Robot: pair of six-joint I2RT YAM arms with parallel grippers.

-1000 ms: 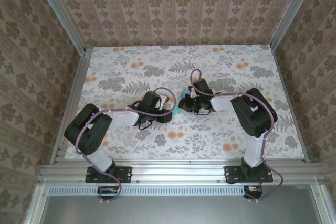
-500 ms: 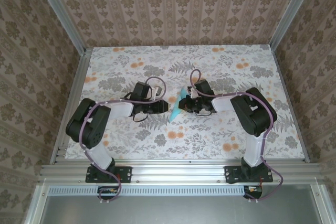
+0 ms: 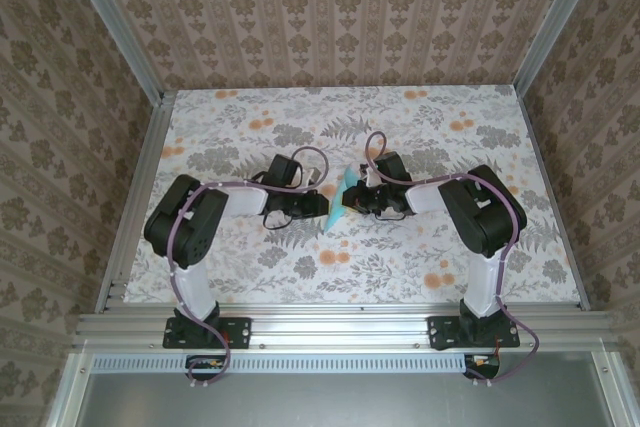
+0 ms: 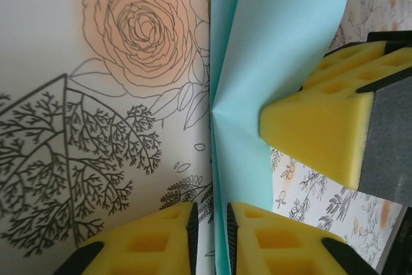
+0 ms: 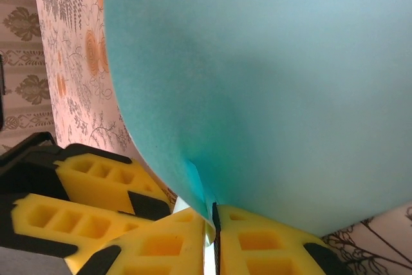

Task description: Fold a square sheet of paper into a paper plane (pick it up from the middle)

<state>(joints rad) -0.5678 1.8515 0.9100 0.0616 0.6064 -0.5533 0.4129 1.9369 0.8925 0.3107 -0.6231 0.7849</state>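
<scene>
The square sheet of paper [image 3: 341, 193] is turquoise-blue and stands bent up off the table between both grippers. My right gripper [image 5: 210, 216] is shut on it, pinching a fold near the middle of the sheet [image 5: 270, 75]. My left gripper [image 4: 211, 217] comes from the left, its jaws a narrow gap apart. The paper's [image 4: 283, 43] folded edge runs down into that gap against the right pad, with table showing beside it. The right gripper's yellow finger [image 4: 322, 140] presses on the sheet's far side. A paper plane is out of view.
The floral tabletop [image 3: 250, 137] stretches round the arms, fenced by aluminium rails [image 3: 140, 207] and patterned walls. Both arms reach inward and meet at the table's middle [image 3: 335, 202], fingertips nearly touching.
The left arm swung inward and its gripper moved right up to the paper while its jaws narrowed. The right gripper stayed in place with the sheet already upright.
</scene>
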